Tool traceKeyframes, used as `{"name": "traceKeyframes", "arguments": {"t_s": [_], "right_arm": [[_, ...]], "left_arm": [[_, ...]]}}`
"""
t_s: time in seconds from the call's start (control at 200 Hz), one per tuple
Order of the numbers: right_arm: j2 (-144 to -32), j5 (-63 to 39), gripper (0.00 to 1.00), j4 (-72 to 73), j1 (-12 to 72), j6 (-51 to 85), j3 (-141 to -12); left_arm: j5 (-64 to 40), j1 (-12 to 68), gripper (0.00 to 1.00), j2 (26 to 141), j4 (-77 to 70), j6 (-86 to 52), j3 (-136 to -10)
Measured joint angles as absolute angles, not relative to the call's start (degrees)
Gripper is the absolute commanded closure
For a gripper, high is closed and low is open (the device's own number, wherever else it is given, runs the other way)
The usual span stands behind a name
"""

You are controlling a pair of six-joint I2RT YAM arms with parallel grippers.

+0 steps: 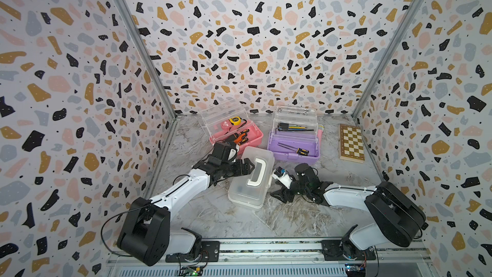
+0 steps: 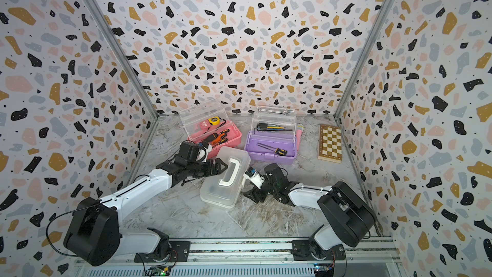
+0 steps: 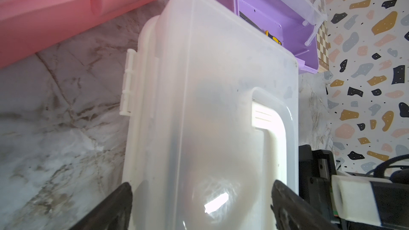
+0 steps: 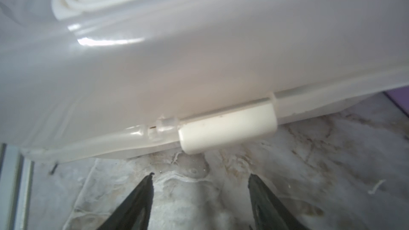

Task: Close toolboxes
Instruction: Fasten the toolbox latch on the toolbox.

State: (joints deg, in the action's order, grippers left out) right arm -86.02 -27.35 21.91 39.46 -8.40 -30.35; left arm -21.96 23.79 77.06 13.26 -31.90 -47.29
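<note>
While tending to the nearest box first, standing at the white toolbox (image 1: 250,185) with one claw on each side. Lying on the table (image 1: 213,217) right between the two arms, cloudy lid down flat, handle (image 1: 257,171) folded on top. Resting the left claw (image 3: 199,195) over the lid beside the handle, spread wide and pinching nothing, likely to stop the lid popping up. Holding the right claw (image 4: 200,180) low over the table at the other long side, partly spread with nothing between its tips, pointing at the white clasp (image 4: 228,129) just ahead. Probably getting ready to push that clasp shut; not showing clearly whether snapped already. Calling for a gentle push, to avoid sliding the light box away, hence the pinning from on top.

Further back, sitting wide open: the pink toolbox (image 1: 251,139), clear lid standing up, showing a yellow tape measure (image 1: 234,120) and orange-handled tools inside. Just beside it, also sitting open, the purple toolbox (image 1: 292,155), with a screwdriver (image 1: 294,149) in the base and more tools up in the raised lid. Waiting close behind the white one, so leaving two lids to fold down. Farthest off, lying flat by the right wall, the wooden chessboard (image 1: 351,142), not belonging to this job.
</note>
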Motion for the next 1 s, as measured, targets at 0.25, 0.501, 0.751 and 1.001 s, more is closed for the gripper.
{"name": "traceKeyframes", "arguments": {"t_s": [0.25,0.501,0.751,1.001], "right_arm": [[-88.36,-26.37,0.36,29.23,38.48,-11.09,-30.02],[-90.26,-27.33,0.37,34.26,37.93,-11.64,-30.0],[-92.51,-30.04,0.52,37.65,37.93,-11.55,-30.02],[-91.48,-29.82,0.61,35.73,37.87,-13.06,-30.09]], "left_arm": [[-21.96,23.79,0.04,77.28,13.28,-31.51,-47.51],[-21.98,23.77,0.03,77.56,13.21,-31.07,-47.64],[-21.96,23.7,0.03,77.91,12.8,-30.85,-47.75],[-22.0,23.57,0.03,77.91,12.8,-30.79,-47.75]]}}
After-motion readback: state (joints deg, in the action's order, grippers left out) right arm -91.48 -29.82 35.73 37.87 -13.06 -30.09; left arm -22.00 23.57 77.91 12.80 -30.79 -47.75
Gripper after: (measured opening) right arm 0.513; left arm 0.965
